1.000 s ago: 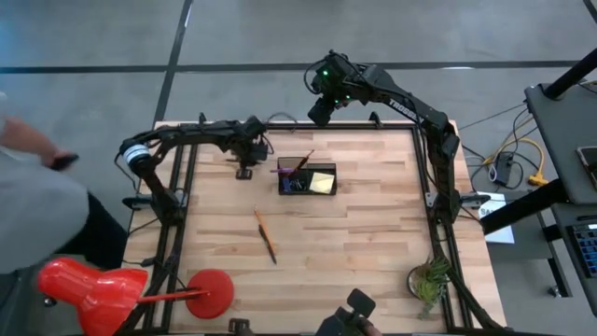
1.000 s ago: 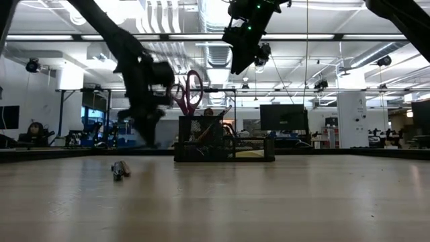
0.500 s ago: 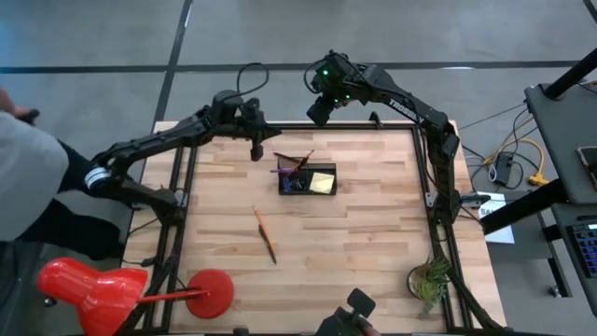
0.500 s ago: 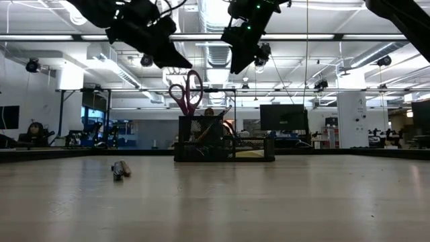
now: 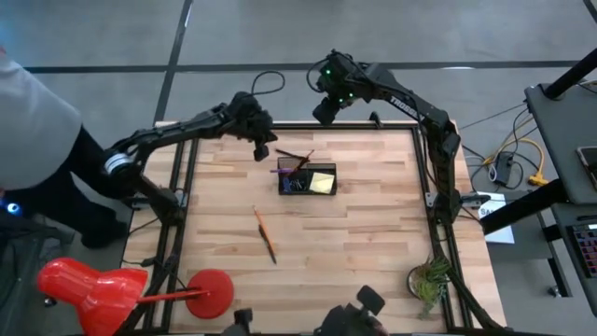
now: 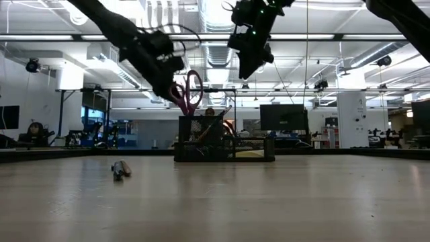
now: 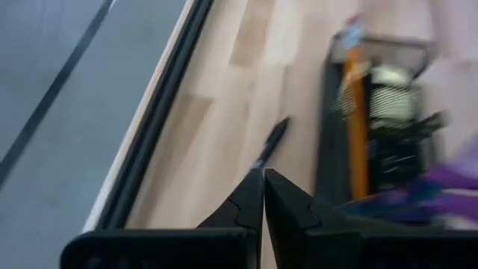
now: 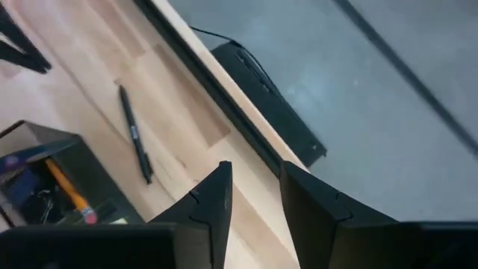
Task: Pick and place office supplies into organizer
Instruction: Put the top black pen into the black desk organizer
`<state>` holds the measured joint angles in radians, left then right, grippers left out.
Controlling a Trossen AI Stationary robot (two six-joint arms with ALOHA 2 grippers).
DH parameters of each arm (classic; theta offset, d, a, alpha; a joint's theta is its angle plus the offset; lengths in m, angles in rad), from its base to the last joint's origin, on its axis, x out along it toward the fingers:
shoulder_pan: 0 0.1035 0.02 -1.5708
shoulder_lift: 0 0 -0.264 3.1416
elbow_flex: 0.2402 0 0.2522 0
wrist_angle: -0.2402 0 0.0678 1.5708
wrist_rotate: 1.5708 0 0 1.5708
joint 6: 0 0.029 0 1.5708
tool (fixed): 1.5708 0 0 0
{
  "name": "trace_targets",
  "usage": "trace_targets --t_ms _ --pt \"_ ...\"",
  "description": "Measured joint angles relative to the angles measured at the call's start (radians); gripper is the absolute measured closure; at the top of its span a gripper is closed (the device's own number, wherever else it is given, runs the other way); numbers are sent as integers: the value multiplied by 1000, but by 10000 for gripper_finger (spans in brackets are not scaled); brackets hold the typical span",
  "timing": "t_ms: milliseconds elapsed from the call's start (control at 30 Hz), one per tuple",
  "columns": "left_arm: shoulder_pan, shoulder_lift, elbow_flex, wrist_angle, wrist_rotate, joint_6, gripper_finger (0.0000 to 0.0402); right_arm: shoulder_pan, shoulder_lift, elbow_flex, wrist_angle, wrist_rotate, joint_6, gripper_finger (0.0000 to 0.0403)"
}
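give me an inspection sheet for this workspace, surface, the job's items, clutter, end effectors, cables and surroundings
Surface: light wood-plank table in a dark frame.
Job's things: black organizer mid-table, holding purple-handled scissors, an orange pencil and a yellow sticky-note pad; a dark pen lies on the wood behind the organizer; another pencil lies loose nearer the front.
Clutter: small plant at one front corner.
End effectors: left end effector shut, above the table near the scissors; right end effector open, raised over the back edge.
Cables: loops by the left arm; yellow and grey leads off the table.
Surroundings: red desk lamp on the table's front left corner, person beside the table.
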<state>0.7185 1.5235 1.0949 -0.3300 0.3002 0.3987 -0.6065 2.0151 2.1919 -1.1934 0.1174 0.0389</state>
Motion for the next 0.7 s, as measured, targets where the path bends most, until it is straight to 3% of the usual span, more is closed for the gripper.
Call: trace_targets --t_ms 100,200,400,700 --pt "43 112 88 -61 -19 72 401 -41 3 -16 2 -77 28 305" --pt "87 252 251 -237 7 63 401 -72 5 -50 2 -156 40 310" --pt "104 449 487 -471 45 60 381 -78 7 -142 1 -168 41 310" --pt "59 466 500 -493 58 292 285 -74 7 -218 17 -170 51 298"
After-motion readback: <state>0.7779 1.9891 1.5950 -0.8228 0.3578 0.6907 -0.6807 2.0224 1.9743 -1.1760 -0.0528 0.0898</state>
